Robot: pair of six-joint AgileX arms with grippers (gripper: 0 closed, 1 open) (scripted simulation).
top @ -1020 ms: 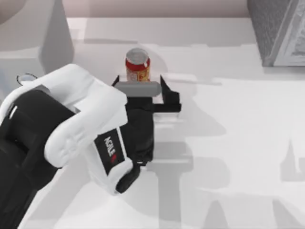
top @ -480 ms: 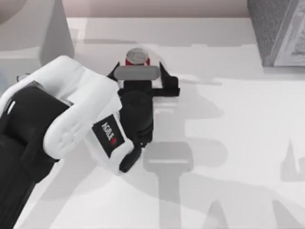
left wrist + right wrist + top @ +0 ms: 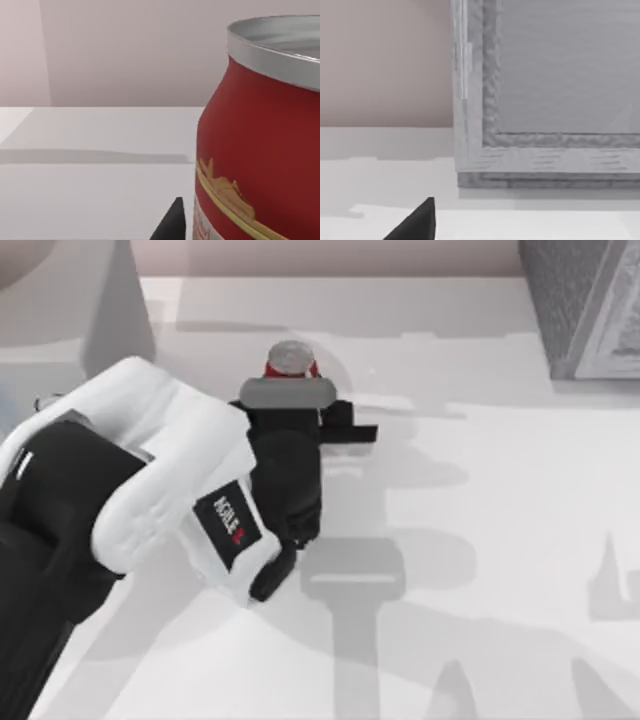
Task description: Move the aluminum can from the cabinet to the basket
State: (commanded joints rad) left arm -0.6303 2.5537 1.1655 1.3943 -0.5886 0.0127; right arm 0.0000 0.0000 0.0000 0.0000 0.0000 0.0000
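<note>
The aluminum can (image 3: 289,359), red with a silver top, stands upright on the white surface at the back centre. My left gripper (image 3: 291,382) reaches it from the front, and its black fingers are drawn in against the can's two sides. In the left wrist view the can (image 3: 260,150) looms very close, with one dark fingertip (image 3: 172,222) beside its base. A grey box with a framed front, probably the cabinet (image 3: 585,305), stands at the back right. The basket is out of view.
My left arm's white and black body (image 3: 130,510) covers the left front of the table. The right wrist view faces the grey framed box (image 3: 545,90) at close range, with one dark fingertip (image 3: 415,222) at the edge. A pale grey shape (image 3: 115,315) stands back left.
My left gripper moved forward around the can, and its fingers then closed in from a wide spread onto the can's sides. The can has stayed in place.
</note>
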